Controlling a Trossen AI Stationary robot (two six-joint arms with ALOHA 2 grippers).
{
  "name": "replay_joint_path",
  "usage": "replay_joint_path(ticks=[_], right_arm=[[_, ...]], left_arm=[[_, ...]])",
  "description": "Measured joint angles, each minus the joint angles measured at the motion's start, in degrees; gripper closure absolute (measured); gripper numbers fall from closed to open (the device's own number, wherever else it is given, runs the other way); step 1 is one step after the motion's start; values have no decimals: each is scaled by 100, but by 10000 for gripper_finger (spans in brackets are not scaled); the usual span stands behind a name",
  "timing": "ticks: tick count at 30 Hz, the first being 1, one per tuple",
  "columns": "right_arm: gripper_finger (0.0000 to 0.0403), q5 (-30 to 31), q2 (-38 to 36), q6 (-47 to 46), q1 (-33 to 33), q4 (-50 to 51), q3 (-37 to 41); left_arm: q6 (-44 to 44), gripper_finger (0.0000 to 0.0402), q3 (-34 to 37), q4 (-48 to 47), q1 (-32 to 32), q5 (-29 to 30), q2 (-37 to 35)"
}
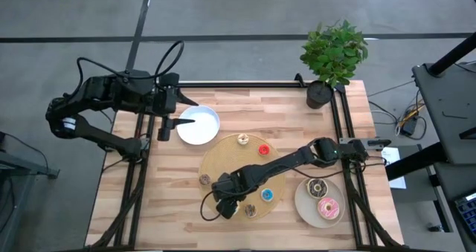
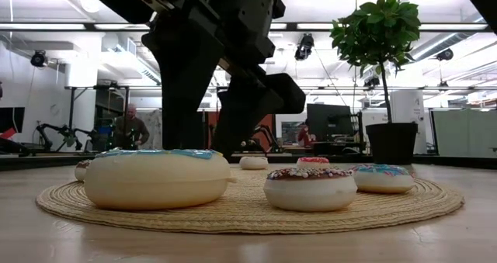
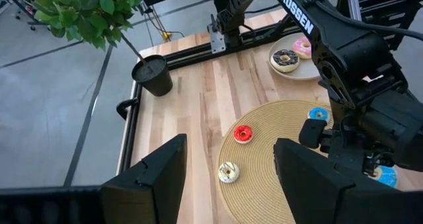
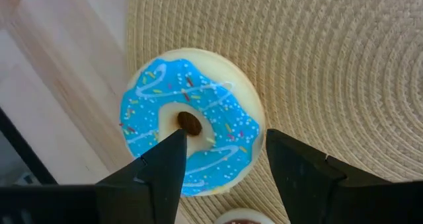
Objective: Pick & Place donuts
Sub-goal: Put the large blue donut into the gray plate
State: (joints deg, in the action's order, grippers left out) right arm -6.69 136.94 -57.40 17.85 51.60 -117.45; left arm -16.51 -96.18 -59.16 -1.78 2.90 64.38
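Note:
A large blue-iced donut (image 4: 192, 138) lies flat at the near left edge of the round woven mat (image 1: 223, 159). My right gripper (image 4: 225, 145) stands open just above it, pointing steeply down. One fingertip is over the donut's hole and the other is past its rim. Smaller donuts sit on the mat: red (image 1: 263, 149), white (image 1: 243, 139), brown (image 1: 205, 179), blue (image 1: 267, 195) and tan (image 1: 251, 211). A chocolate donut (image 1: 317, 186) and a pink donut (image 1: 328, 206) lie on the beige plate (image 1: 301, 200). My left gripper (image 3: 229, 145) waits open, raised at the far left.
A white plate (image 1: 216, 129) sits at the far left beside my left gripper (image 1: 171, 126). A potted plant (image 1: 321, 92) stands at the far right corner. My right arm (image 1: 297, 159) stretches across the mat. Black rails run along the table's left, right and far edges.

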Motion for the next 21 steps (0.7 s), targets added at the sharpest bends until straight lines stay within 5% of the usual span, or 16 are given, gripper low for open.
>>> replay_joint_path(ticks=[21], right_arm=[[223, -156, 2, 43, 0, -36, 276]], left_arm=[[0, 203, 0, 0, -2, -2, 0]])
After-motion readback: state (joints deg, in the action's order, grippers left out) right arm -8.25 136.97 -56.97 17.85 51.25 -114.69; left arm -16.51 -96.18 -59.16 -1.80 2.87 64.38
